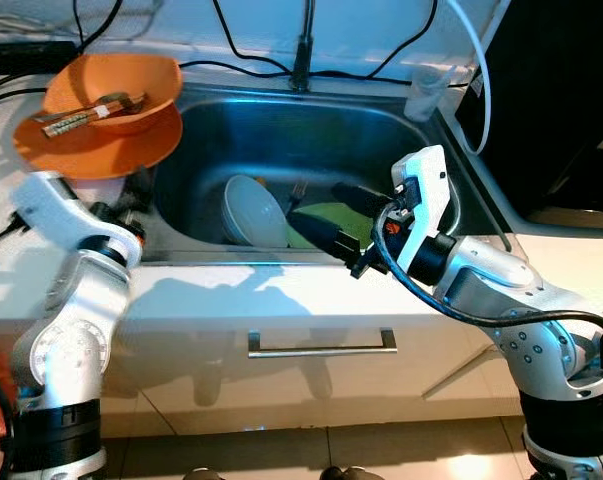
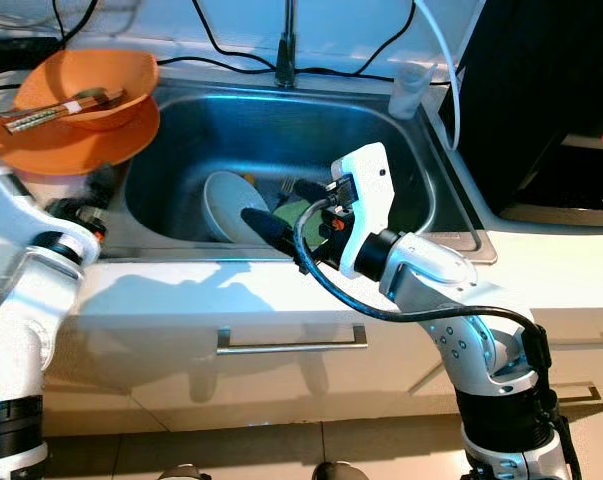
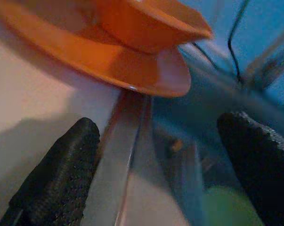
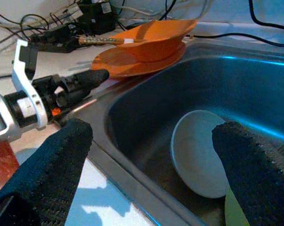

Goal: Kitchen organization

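Right gripper (image 1: 333, 226) is nearest me, jaws spread wide above the sink (image 1: 381, 130). Just below and ahead of them the white bowl (image 1: 253, 212) leans on edge in the basin beside a green plate (image 1: 326, 222). My left gripper (image 4: 85, 80), jaws open too, sits at the table edge beneath the orange plate (image 1: 96, 148) and orange bowl (image 1: 121, 85).

The green plate (image 1: 333, 221) is partly hidden by the right gripper (image 1: 333, 218). A utensil (image 1: 298, 190) beside it is a fork.

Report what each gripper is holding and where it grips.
Nothing is held. The right gripper is open above the sink; the left gripper is open beside the orange plate.
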Controlling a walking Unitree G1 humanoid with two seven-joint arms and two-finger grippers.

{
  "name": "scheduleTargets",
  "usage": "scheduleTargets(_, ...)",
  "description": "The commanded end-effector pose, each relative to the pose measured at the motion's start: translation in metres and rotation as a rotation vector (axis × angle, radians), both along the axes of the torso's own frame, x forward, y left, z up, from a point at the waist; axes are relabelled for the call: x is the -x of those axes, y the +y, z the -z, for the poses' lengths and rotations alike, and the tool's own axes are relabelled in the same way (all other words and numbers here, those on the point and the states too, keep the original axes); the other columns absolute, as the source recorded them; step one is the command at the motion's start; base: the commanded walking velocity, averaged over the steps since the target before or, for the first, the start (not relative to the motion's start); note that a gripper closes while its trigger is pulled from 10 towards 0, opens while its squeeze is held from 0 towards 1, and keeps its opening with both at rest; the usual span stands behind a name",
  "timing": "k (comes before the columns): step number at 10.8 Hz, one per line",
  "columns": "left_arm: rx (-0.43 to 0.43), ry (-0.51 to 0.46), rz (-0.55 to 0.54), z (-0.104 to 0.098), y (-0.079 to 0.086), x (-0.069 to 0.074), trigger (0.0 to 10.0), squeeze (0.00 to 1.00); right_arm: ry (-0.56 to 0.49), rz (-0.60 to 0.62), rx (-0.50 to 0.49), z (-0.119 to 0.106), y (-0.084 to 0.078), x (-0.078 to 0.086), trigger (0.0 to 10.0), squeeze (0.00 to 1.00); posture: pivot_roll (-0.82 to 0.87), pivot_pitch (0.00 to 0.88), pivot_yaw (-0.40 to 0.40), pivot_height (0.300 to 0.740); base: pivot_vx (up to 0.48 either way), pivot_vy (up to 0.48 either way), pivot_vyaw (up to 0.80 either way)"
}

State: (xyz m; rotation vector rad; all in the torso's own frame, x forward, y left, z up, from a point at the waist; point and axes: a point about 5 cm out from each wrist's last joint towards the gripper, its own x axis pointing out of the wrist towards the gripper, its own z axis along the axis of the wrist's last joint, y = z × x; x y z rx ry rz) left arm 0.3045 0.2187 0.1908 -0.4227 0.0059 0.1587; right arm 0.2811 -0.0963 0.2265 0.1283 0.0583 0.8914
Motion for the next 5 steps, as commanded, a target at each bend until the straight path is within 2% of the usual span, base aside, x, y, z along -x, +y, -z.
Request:
scheduleTargets(1,-0.069,0.059,0.068,0.017,-0.012,-0.001,10.0,0.00,-0.023,0.014,-0.002,-0.004,-0.003,-0.001,10.0,0.00,0.09,0.086,-0.086,0.740,0.000,0.000,0.00)
scheduleTargets(3,-0.263,0.029,0.144,0.021,-0.023,-0.012,10.0,0.00,-0.028,0.018,-0.007,-0.005,-0.002,-0.002,10.0,0.00,0.08,0.086,-0.082,0.740,0.000,0.000,0.00)
scheduleTargets(4,-0.286,0.036,0.148,0.026,-0.024,-0.015,10.0,0.00,-0.032,0.022,-0.009,-0.006,-0.002,-0.003,10.0,0.00,0.07,0.085,-0.078,0.740,0.000,0.000,0.00)
scheduleTargets(5,-0.373,0.015,0.168,0.028,-0.027,-0.018,10.0,0.00,-0.034,0.029,-0.011,-0.006,-0.003,-0.003,10.0,0.00,0.07,0.085,-0.078,0.740,0.000,0.000,0.00)
